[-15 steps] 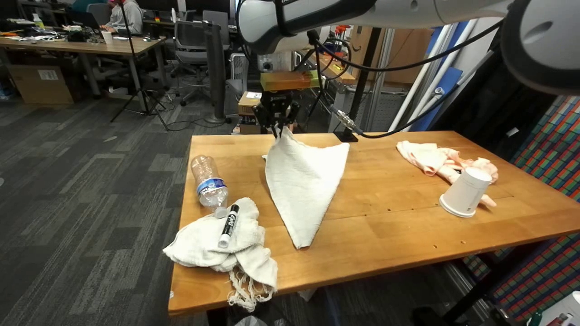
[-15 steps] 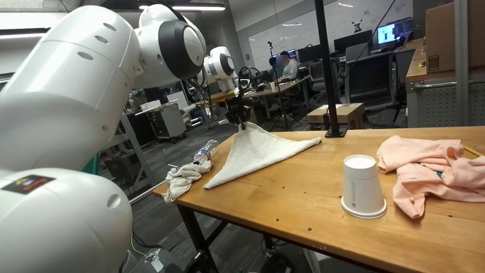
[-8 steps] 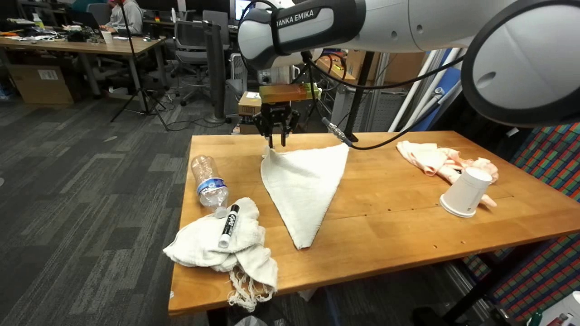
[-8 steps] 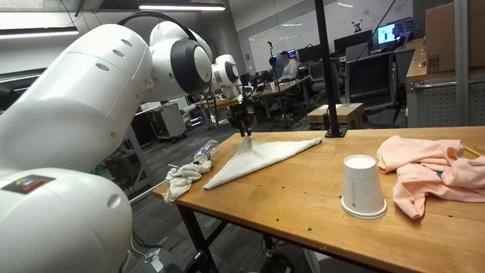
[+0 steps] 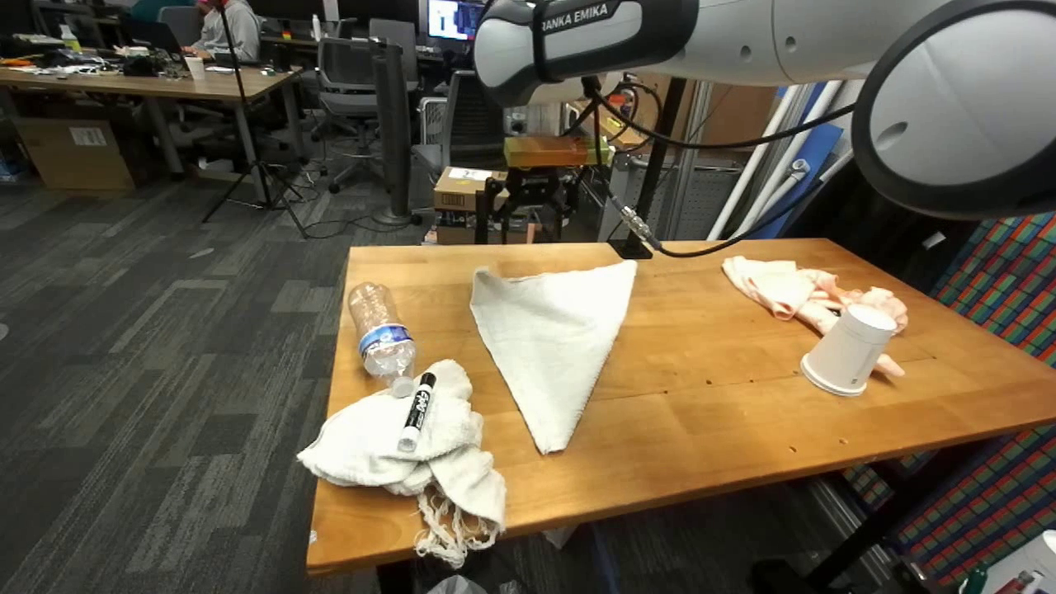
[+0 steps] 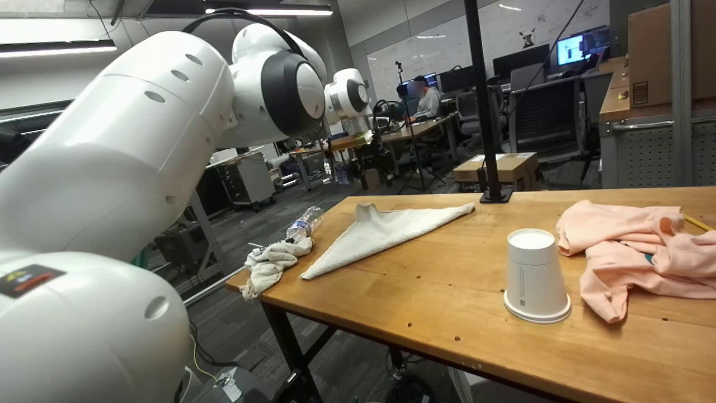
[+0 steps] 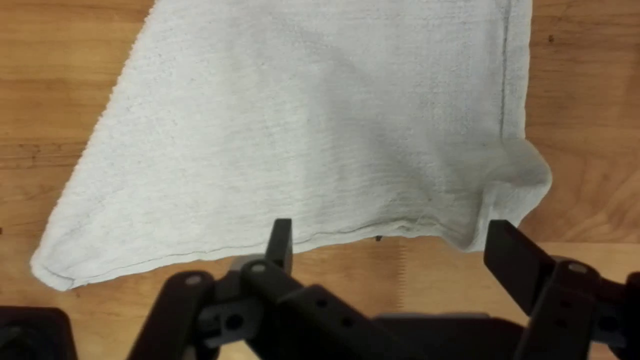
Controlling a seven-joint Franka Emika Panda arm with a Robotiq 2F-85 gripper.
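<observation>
On the left of the table [image 5: 701,445] in an exterior view, a clear bottle [image 5: 379,337] is lying on its side; if the arm [image 5: 742,33] is bumping it, it might be rolling off. Just beside it, a marker [image 5: 417,411] is resting on a rumpled cloth [image 5: 371,445], and a tug on that cloth might be rolling it away. Nearer the table's middle, the smooth white cloth [image 5: 557,338] is lying mostly flat, with one corner puffing up. The gripper [image 7: 391,245] is hanging above and near that corner, its fingers standing wide apart with nothing in them. A low dip there might be missing the cloth, because its edge is thin, or bumping the hard table. A bad push might be folding the puffy corner into a lump. Over on the right, a paper cup [image 5: 848,351] is standing upside down just beside a pink cloth [image 5: 771,285]; a swinging arm might be knocking it over.
</observation>
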